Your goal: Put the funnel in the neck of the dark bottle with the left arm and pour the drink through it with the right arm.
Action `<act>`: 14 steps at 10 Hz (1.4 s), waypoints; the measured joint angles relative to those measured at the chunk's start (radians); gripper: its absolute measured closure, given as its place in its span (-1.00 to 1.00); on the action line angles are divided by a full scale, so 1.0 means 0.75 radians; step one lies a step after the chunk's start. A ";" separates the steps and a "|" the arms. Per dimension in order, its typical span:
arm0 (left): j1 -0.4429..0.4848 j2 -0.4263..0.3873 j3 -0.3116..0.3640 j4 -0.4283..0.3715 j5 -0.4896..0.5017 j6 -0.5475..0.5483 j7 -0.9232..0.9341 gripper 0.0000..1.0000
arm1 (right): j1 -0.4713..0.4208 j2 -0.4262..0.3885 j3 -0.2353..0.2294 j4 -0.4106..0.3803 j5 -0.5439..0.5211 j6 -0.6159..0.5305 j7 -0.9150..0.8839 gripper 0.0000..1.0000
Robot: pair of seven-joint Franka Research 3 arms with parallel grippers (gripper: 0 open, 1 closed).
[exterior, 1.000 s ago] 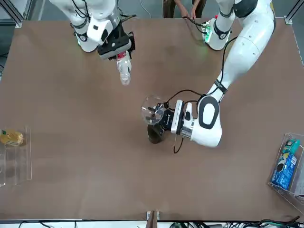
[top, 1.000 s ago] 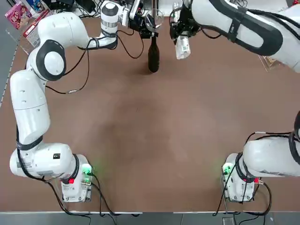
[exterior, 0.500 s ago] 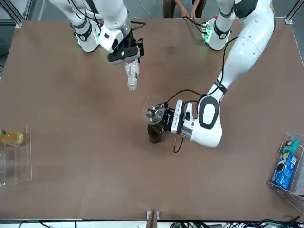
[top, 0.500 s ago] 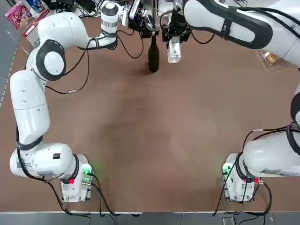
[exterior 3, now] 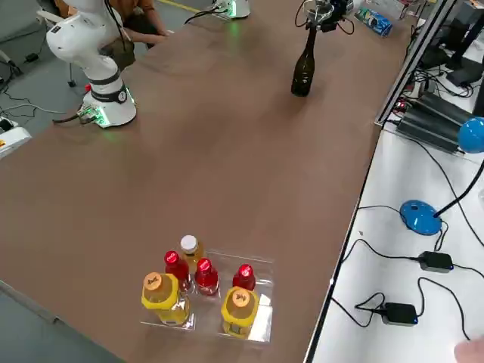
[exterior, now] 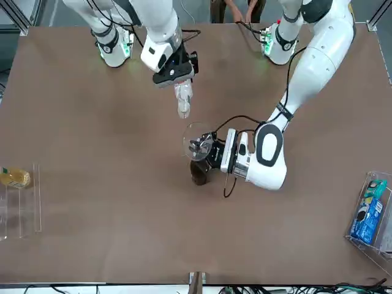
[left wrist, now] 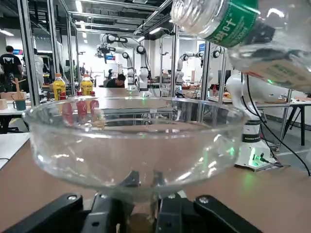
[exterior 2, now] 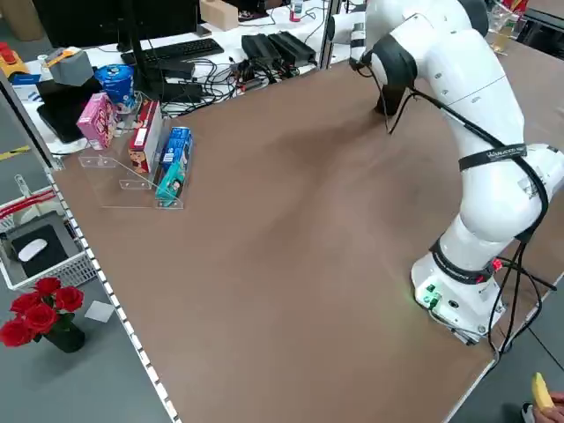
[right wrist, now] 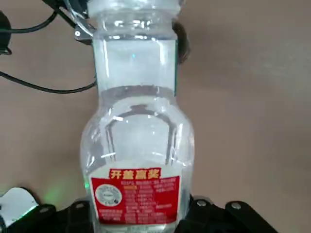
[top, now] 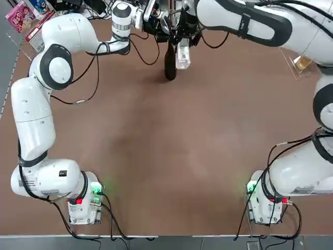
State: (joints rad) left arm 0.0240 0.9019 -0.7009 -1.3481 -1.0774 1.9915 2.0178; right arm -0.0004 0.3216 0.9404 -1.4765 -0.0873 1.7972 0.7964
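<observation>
The dark bottle (exterior: 199, 173) (exterior 3: 304, 68) stands upright at the far middle of the table. The clear funnel (exterior: 196, 141) (left wrist: 131, 138) sits over its neck, and my left gripper (exterior: 204, 150) (left wrist: 131, 206) is shut on the funnel's spout. My right gripper (exterior: 174, 72) (right wrist: 138, 211) is shut on the drink (exterior: 183, 101) (right wrist: 138, 145), a small clear bottle held about level. Its mouth hangs just beside and above the funnel's rim, as the drink (left wrist: 228, 24) shows in the left wrist view. In the top view the drink (top: 182, 54) lies right next to the dark bottle (top: 170, 65).
A clear tray (exterior 3: 261, 310) with red and yellow bottles stands at the table's right edge. Snack boxes in a clear holder (exterior: 369, 214) sit at the robot's left edge. A person (exterior: 236, 9) is behind the arm bases.
My right gripper has carried the drink toward the robot's left, from well apart to right beside the funnel. The left gripper, funnel and dark bottle have stayed put.
</observation>
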 joint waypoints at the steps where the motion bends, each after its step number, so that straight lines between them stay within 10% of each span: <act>1: 0.000 0.000 0.000 0.000 0.000 0.000 0.000 0.56 | 0.038 0.047 -0.001 0.047 -0.036 0.000 0.037 -0.06; 14: -0.001 0.000 0.000 -0.001 0.000 0.000 0.000 0.52 | 0.169 0.339 -0.002 0.279 -0.113 -0.012 0.425 -0.05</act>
State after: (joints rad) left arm 0.0236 0.9019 -0.7009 -1.3485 -1.0774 1.9915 2.0178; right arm 0.1260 0.5758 0.9392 -1.2674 -0.1719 1.7882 1.1154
